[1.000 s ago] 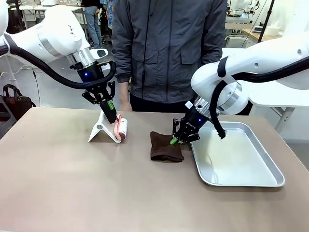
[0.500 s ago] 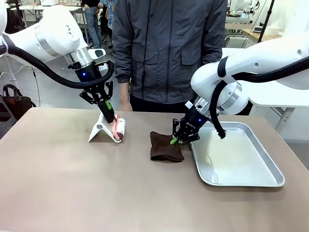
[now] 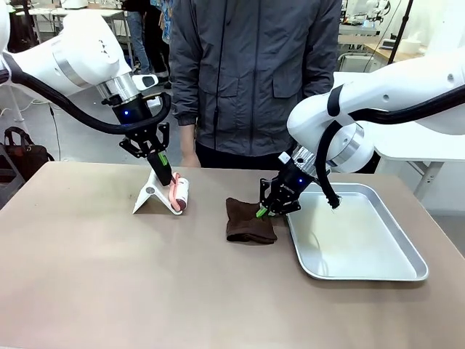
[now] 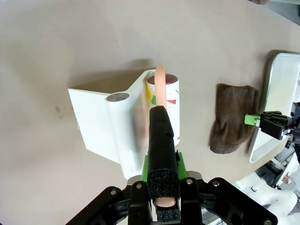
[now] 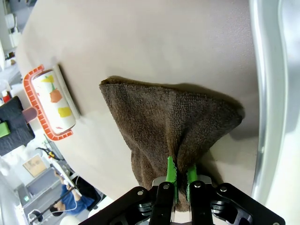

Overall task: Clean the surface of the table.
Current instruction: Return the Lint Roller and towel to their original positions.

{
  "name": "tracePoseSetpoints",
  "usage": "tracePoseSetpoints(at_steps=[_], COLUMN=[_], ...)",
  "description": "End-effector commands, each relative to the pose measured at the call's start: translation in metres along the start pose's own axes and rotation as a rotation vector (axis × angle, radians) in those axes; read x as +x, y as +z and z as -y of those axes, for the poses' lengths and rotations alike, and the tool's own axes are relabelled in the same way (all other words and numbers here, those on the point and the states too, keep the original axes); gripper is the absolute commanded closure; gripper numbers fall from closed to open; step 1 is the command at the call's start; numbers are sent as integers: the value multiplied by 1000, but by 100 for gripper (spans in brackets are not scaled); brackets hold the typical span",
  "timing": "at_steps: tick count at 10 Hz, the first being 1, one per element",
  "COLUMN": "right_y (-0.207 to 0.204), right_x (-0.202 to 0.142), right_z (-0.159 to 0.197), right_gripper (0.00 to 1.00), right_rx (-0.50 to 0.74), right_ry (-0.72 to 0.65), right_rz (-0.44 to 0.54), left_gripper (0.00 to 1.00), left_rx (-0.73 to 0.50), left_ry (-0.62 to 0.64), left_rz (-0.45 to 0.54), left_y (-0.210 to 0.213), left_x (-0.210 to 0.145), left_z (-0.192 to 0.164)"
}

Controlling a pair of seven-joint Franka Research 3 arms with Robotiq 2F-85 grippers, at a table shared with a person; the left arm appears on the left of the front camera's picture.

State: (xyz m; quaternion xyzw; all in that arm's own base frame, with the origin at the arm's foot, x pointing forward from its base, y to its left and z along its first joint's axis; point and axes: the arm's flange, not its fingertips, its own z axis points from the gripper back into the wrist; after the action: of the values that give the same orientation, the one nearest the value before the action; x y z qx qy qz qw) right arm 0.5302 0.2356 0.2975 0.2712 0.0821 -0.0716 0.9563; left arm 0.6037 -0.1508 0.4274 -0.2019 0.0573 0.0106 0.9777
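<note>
On the brownish table (image 3: 109, 276), which ran the full width of the front view, both arms had tools in hand for cleaning. Left gripper (image 3: 166, 177) was clamped tight on the black-covered handle of a lint roller (image 3: 179, 195), whose drum lay beside its white stand (image 3: 149, 193) near the table's far edge. Right gripper (image 3: 261, 211) was pinched narrow on a raised fold of a brown cloth (image 3: 248, 222), the rest of which lay flat on the table just beside a silver tray (image 3: 407, 254). A person in a grey jacket (image 3: 254, 73) stood at the far side. To do the step well, the cloth would probably need pressing flat against the top and drawing in broad overlapping passes, keeping clear of the tray's rim so it did not snag; the roller would want lifting free of its stand before its drum met the surface, then rolling with even pressure. No brand name or writing could be read; the roller's drum carried coloured patches in the wrist views, perhaps printed decoration, but too small to tell any lettering.
</note>
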Motion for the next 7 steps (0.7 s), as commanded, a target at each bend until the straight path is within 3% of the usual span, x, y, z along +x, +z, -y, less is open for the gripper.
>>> tracePoseSetpoints(at_steps=[1,2,3,4,5,7], right_y=[1,0,1,1,1,1], right_x=[-1,0,0,1,2,3], right_z=[-1,0,2,3,4,3], right_gripper=[91,75,32,16,0,0], right_rx=[-3,0,0,5,5,4], right_ry=[2,0,-6,-10,-18,-19], right_rz=[1,0,8,8,4,0], left_gripper=[78,50,20,0,0,0], left_rx=[37,43,51,57,58,50], left_ry=[44,53,50,54,57,73], left_rz=[14,19,20,28,39,56], left_y=[-12,-11,-10,-8,-5,1], left_x=[-8,-8,-8,-9,-9,-11], left_z=[-11,-11,-11,-11,-12,-16])
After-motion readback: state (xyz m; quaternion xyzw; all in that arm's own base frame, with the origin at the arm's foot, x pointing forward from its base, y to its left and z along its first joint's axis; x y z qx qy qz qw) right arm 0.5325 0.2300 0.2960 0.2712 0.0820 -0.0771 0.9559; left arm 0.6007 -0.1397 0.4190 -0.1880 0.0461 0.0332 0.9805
